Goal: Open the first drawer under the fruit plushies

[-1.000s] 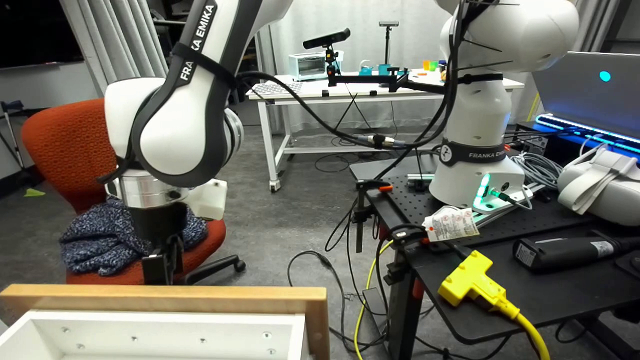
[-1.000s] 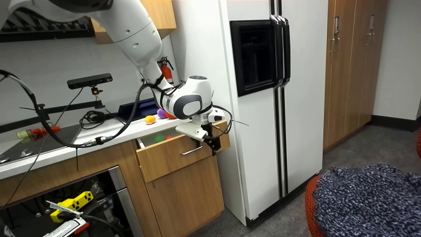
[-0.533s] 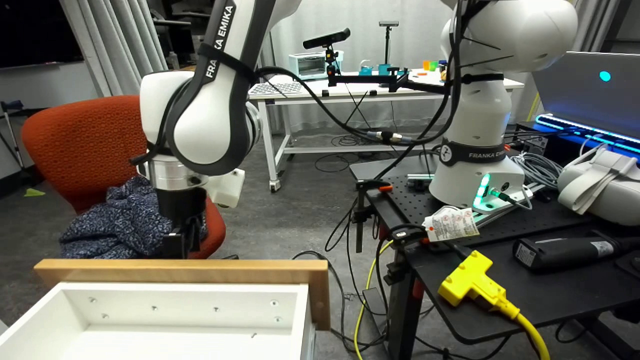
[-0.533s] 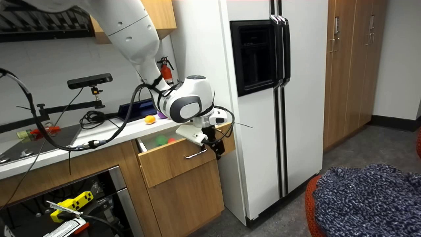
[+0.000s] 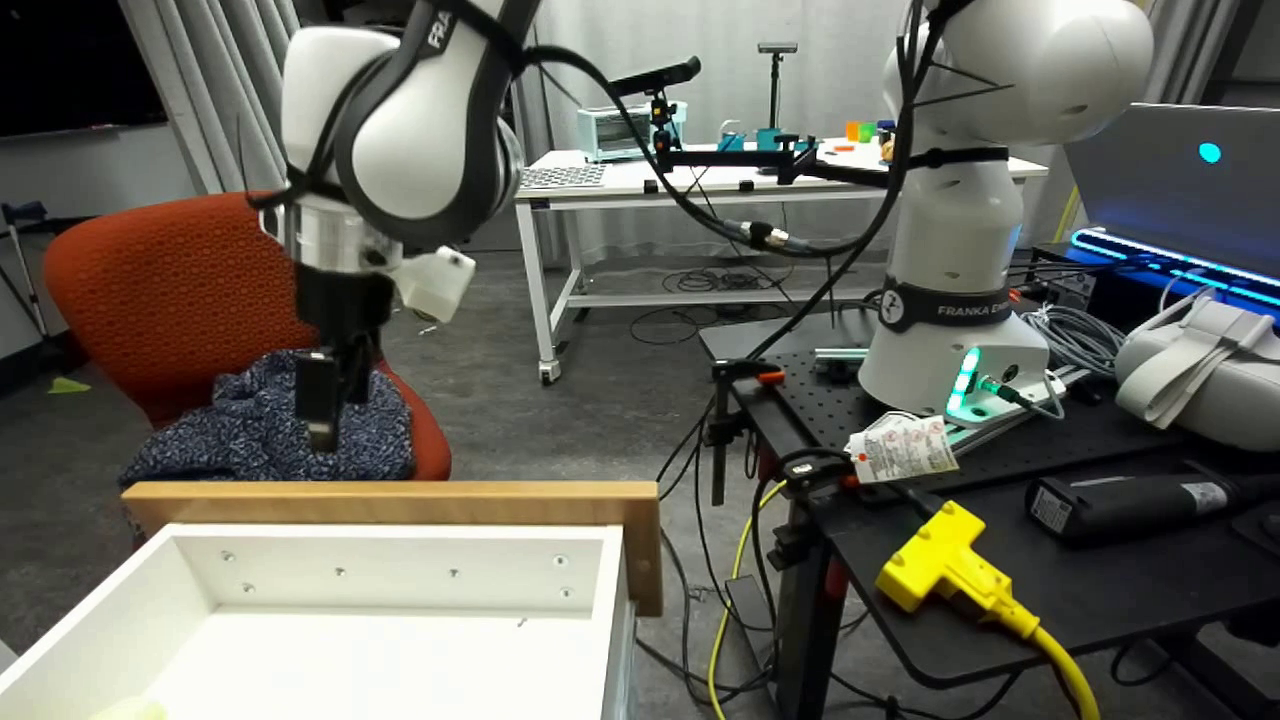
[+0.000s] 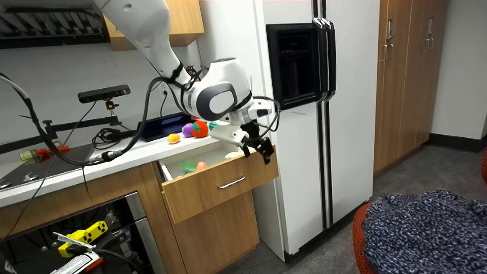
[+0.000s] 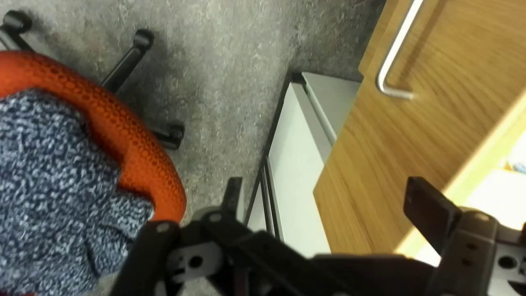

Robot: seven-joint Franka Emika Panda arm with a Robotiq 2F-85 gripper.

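The first drawer is pulled out. Its pale wood front (image 6: 201, 194) has a silver handle (image 6: 232, 182). Its white inside shows in an exterior view (image 5: 400, 570), with a row of small holes. The wood front also shows in the wrist view (image 7: 431, 139), with the handle (image 7: 396, 49) at top right. Green and pinkish items (image 6: 188, 165) lie inside. Fruit plushies, orange (image 6: 173, 138), purple (image 6: 187, 130) and red (image 6: 200, 129), sit on the counter above. My gripper (image 7: 323, 181) is open and empty, away from the handle. In both exterior views it (image 5: 330, 410) (image 6: 257, 156) is near the drawer front's top edge.
A white fridge (image 6: 296, 152) stands beside the drawer. An orange chair (image 5: 170, 300) with a dark knitted cloth (image 5: 260, 420) is in front of the drawer. A black table (image 5: 1000, 590) with a yellow power connector (image 5: 945, 565) and cables is nearby.
The drawer has slid farther out, showing more of its inside. My gripper first moved outward with it, then rose away from the handle to above the front's top edge.
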